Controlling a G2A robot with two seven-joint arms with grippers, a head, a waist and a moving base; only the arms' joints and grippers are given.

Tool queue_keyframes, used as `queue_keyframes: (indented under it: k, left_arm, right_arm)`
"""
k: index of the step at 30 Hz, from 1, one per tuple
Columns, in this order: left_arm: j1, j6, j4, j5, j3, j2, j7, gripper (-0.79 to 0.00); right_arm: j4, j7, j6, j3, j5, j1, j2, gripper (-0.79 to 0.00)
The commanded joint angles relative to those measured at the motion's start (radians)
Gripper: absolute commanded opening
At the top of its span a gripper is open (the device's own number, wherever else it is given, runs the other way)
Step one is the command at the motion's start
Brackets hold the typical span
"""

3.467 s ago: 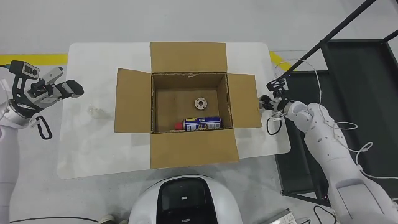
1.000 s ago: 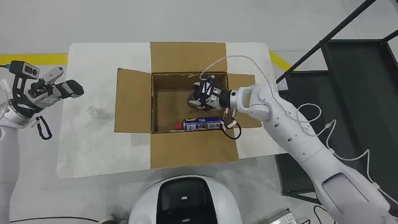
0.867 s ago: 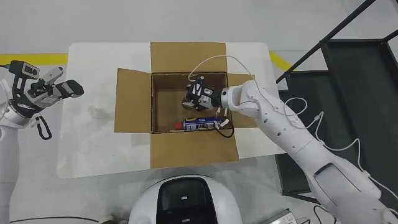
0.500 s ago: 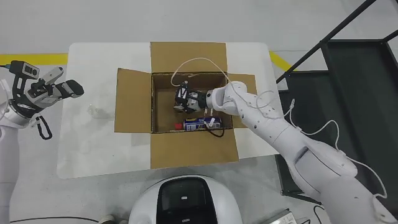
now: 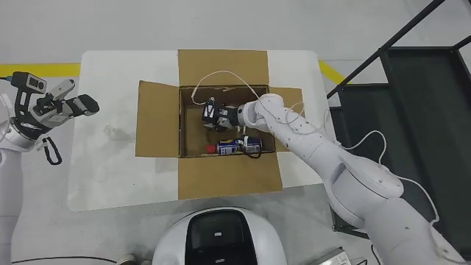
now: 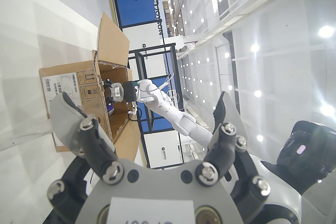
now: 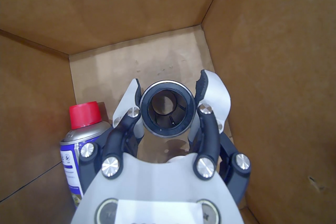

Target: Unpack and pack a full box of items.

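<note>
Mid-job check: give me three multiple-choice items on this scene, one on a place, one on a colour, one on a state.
1. Where does the spray can lie? A inside the box B on a box flap C under the box
2. Its cap colour? A red B green C yellow
3. The right gripper is: A open, empty B shut on the black ring C shut on the spray can
Answers: A, it rests on the box floor; A, the cap shows red; B, fingers press the ring's sides.

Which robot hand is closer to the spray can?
Right. The right gripper, holding a black ring, is in the box beside the spray can; the left gripper is at the table's edge.
</note>
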Motion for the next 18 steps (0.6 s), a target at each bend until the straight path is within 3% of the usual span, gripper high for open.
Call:
queue_keyframes:
  k: [1,9,12,15,16,18]
  left_arm:
    - [0.0,0.0,0.0,0.0,0.0,0.0,0.0,0.0]
    - [0.0,0.0,0.0,0.0,0.0,0.0,0.0,0.0]
    - [0.0,0.0,0.0,0.0,0.0,0.0,0.0,0.0]
    - [0.0,0.0,0.0,0.0,0.0,0.0,0.0,0.0]
    - [0.0,0.0,0.0,0.0,0.0,0.0,0.0,0.0]
    - [0.006,0.008,-0.008,0.006,0.005,-0.001,0.011,0.0]
  right_arm:
    - [0.014,-0.017,-0.002,0.003,0.0,0.006,-0.005,0.0]
    - [-0.001,-0.081,-0.057,0.05,-0.025,0.028,0.017,0.0]
    - [-0.057,-0.116,-0.1,0.1,-0.009,0.015,0.05,0.0]
    - [-0.142,-0.159,-0.216,0.178,0.069,-0.031,0.096,0.0]
    - [-0.192,-0.138,-0.282,0.21,0.088,-0.049,0.119,0.0]
    - [-0.276,-0.106,-0.306,0.246,0.121,-0.084,0.148,0.0]
